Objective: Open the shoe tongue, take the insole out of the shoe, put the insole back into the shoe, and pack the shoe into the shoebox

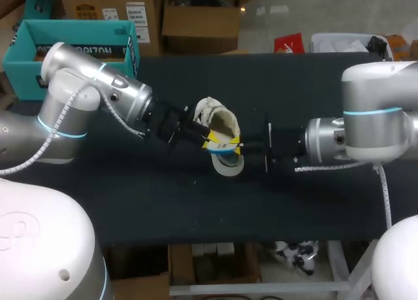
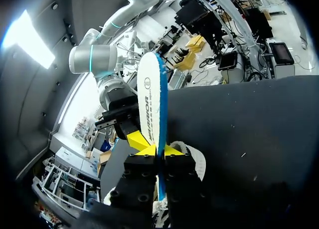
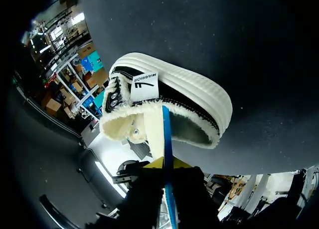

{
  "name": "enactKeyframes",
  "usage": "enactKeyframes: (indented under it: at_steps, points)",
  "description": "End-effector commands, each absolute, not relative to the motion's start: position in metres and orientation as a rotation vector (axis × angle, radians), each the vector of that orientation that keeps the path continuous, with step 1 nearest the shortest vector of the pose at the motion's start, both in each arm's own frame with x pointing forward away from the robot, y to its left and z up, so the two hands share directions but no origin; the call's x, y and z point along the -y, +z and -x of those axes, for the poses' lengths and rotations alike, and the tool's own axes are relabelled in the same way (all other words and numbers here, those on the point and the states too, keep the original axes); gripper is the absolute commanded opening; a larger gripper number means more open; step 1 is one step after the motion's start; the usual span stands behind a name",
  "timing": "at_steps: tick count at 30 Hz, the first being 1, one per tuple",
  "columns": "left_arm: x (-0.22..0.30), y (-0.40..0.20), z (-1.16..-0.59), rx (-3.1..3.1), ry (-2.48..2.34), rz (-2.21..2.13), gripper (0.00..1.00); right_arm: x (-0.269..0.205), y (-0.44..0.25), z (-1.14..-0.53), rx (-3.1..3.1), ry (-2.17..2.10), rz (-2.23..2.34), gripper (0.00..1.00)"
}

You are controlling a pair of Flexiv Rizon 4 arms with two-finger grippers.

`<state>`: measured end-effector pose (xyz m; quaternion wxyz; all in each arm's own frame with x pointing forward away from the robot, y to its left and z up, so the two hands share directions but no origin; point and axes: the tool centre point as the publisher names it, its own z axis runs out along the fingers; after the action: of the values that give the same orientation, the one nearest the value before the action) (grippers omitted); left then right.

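Looking down in the head view: shoe (image 1: 219, 120) near the middle of the dark table (image 1: 130, 202), cream and fluffy inside. Right over it, across its middle, the insole (image 1: 226, 164), lifted off the table. Reaching in from the left edge, the left gripper (image 1: 208, 138), almost closed and pinching the insole. Reaching in from the right edge, the right gripper (image 1: 236, 144), almost closed and pinching the same insole from the other way.

Seen in the left wrist view: left gripper (image 2: 158, 150) with yellow tips pressed on both flat sides of the insole (image 2: 148, 94), which stands up tall past the fingers. Right gripper (image 2: 133, 139) just behind it, touching the insole too. Shoe (image 2: 195, 161) low beside the fingers, on the table (image 2: 249, 129).

Seen in the right wrist view: right gripper (image 3: 164, 164) squeezed on the thin blue-edged insole (image 3: 155, 126). Far end of the insole right at the fluffy mouth of the shoe (image 3: 189, 89); hard to say if any of it is inside. Shoe lying on the table (image 3: 199, 29), thick white sole turned to the far side.

Probably very light, thin and bendy, this insole, so easy to fold or flop. Best held near one end, flat sides between the tips, not too hard. Probably light but bulky, the shoe: soft top, stiff rubber sole. Best grabbed by the firm heel rim or the side wall, not the floppy tongue.
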<state>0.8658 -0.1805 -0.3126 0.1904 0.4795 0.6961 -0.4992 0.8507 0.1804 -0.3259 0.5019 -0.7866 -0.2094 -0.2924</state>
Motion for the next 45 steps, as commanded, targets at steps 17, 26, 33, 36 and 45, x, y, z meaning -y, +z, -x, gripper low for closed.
enactKeyframes:
  at_steps: [17, 26, 33, 36, 45]
  points:
    - [0.18, -0.336, -0.886, -1.985, -1.305, -1.321, 0.0, -0.184, -0.343, -0.882, 0.571, -0.755, 1.974, 0.0]
    - [0.179, -0.344, -0.905, -2.027, -1.342, -1.268, 0.0, -0.187, -0.357, -0.898, 0.549, -0.715, 1.984, 0.0]
    - [0.183, -0.344, -0.904, -2.035, -1.353, -1.276, 0.0, -0.187, -0.36, -0.9, 0.539, -0.713, 1.993, 0.0]
    - [0.185, -0.341, -0.898, -2.034, -1.353, -1.294, 0.2, -0.187, -0.36, -0.899, 0.535, -0.715, 1.997, 0.0]
    - [0.186, -0.331, -0.881, -1.971, -1.351, -1.317, 0.37, -0.183, -0.364, -0.902, 0.512, -0.719, 1.999, 0.0]
